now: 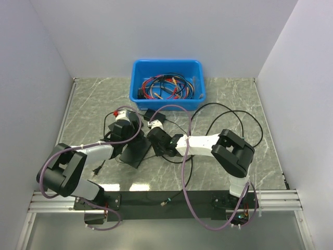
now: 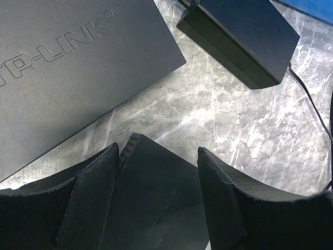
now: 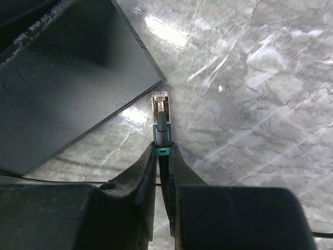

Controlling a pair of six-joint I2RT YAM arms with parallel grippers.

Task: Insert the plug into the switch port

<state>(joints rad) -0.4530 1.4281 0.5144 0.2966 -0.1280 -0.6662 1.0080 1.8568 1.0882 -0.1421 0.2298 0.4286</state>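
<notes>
My right gripper (image 3: 162, 148) (image 1: 156, 136) is shut on the plug (image 3: 160, 112), a small black connector with a brass tip that sticks out past the fingertips. The tip lies just off the near corner of the switch (image 3: 78, 78), a flat black box, without touching it; no port shows. My left gripper (image 2: 156, 151) (image 1: 127, 125) has its fingers (image 2: 99, 177) wide, pressed on both sides of a black box corner with vent holes (image 2: 151, 198), which I take for the same switch (image 1: 134, 152).
Another black box marked TP-LINK (image 2: 67, 62) lies ahead-left of the left gripper. A black brick adapter (image 2: 239, 36) (image 1: 151, 113) sits beyond it. A blue bin (image 1: 136, 78) of red and blue cables stands at the back. A loose cable end (image 1: 166, 201) lies near the front edge.
</notes>
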